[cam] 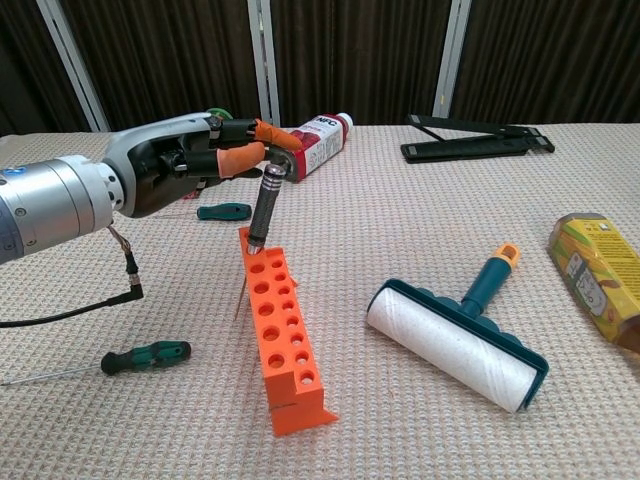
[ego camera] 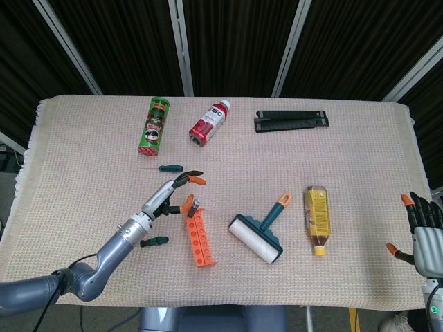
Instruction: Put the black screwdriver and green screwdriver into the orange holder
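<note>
One black screwdriver (cam: 265, 205) stands in the orange holder (cam: 281, 340), just beside the left hand's (cam: 190, 165) spread fingertips (cam: 272, 135).

Three screwdrivers: one black screwdriver (cam: 264, 205) standing in the orange holder (cam: 281, 345), and two green ones, the first green screwdriver (ego camera: 170, 167) left of frame centre, the second green screwdriver (ego camera: 154, 241) at lower left. One holder. One chips can (ego camera: 153, 125), one red bottle (ego camera: 210, 123), one yellow bottle (ego camera: 317, 218), one lint roller (ego camera: 257, 236), one black folding stand (ego camera: 291, 120). Two hands: left hand (ego camera: 173, 194), right hand (ego camera: 423, 232).
</note>
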Tool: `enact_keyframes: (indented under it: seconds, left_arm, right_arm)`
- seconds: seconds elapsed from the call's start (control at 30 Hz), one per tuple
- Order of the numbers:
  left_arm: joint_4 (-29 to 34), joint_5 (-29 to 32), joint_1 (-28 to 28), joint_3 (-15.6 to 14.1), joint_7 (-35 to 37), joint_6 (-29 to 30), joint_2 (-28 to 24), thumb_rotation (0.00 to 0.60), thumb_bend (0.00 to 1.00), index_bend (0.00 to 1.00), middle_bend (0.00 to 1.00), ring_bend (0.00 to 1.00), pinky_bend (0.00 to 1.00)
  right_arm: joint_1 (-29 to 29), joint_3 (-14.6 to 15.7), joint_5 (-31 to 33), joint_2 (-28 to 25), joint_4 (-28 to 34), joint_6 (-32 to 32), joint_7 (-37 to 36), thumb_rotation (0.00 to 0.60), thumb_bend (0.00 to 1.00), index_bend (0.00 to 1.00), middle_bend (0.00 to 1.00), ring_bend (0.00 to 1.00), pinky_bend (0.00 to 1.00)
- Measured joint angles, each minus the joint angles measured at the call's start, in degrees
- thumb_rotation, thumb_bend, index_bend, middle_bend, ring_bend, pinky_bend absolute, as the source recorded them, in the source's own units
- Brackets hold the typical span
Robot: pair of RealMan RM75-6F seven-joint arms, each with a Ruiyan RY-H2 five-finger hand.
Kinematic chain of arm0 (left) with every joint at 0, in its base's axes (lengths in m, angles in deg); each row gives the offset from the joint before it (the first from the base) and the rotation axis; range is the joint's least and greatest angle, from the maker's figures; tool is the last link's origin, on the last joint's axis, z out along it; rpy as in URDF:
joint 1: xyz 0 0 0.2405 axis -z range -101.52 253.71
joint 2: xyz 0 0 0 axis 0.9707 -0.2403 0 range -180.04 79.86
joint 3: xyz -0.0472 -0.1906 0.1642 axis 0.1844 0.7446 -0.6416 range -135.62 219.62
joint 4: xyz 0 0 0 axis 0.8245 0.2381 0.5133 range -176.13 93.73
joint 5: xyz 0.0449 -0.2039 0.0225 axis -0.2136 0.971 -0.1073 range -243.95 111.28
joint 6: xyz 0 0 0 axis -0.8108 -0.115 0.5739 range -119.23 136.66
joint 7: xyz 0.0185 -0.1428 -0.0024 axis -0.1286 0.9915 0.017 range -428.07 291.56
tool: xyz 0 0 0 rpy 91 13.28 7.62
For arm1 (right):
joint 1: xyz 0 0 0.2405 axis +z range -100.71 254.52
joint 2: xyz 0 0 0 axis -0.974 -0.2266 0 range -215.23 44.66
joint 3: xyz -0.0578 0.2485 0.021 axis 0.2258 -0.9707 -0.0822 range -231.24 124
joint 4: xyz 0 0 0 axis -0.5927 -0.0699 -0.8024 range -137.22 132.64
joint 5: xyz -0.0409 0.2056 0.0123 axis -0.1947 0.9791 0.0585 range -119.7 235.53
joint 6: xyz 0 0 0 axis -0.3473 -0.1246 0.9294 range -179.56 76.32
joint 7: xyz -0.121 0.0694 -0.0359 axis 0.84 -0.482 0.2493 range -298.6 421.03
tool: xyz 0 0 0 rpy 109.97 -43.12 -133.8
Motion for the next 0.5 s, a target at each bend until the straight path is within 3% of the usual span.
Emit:
enact_keyframes:
  seconds: [0.3,0.5]
  left_arm:
    - [0.2,-1.6,-0.2,-0.8,1.6,0.0,-0.4,0.426,0.58,0.26,0.08,0.0,0.0]
    - [0.5,-1.6,-0.1,-0.1,4.7,-0.3,-0.5,0.318,0.59,0.26,0.14,0.01,0.05]
  right_arm:
    - [-0.1,0.0,0.0,0.0,0.3,0.3,0.2,0.6,0.0,0.01,0.0,0.0,0.0]
    - [-0.2,0.1,-0.1,0.0,0.5,0.4,0.5,0.6,0.0,0.01,0.0,0.0,0.0]
